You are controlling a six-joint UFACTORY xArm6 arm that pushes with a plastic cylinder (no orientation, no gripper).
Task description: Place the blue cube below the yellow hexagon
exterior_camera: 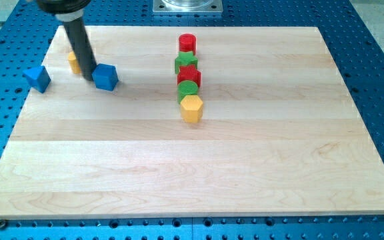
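My tip (88,77) sits on the wooden board (199,167), touching the left side of the blue cube (105,77); it grips nothing. Cube is upper left, well apart from the yellow hexagon (191,109), which ends a column of red and green blocks.

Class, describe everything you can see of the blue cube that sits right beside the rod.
The blue cube is a small, solid-looking block with matte faces, resting turned at an angle on the pale wooden board, towards the view's upper left. My tip stands against its left side, seemingly touching. A blue block lies farther left; the yellow hexagon is well to its right.
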